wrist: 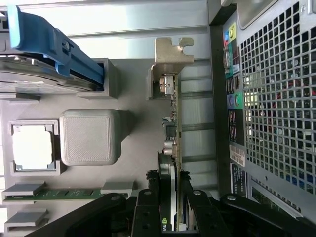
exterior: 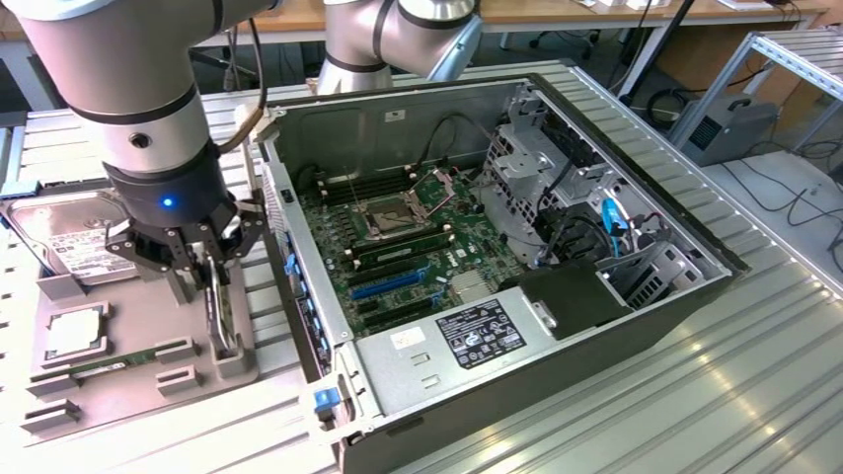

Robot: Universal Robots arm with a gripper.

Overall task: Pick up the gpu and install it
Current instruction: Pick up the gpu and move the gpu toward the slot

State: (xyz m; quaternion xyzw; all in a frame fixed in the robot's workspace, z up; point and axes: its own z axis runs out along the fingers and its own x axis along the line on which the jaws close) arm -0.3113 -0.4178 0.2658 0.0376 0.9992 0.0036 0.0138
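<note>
Two-fingered pinch by the gripper (wrist: 168, 185) on the gpu (wrist: 173, 121), card standing upright in the grey tray (exterior: 125, 341) on the desk (exterior: 737, 395), just beside the open case (exterior: 567, 380).

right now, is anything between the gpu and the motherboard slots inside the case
Yes: the case's rear wall stands between them. The gpu stands on edge in the grey holder outside the case, with the gripper closed on it. Nothing visible lies over the slots.
</note>
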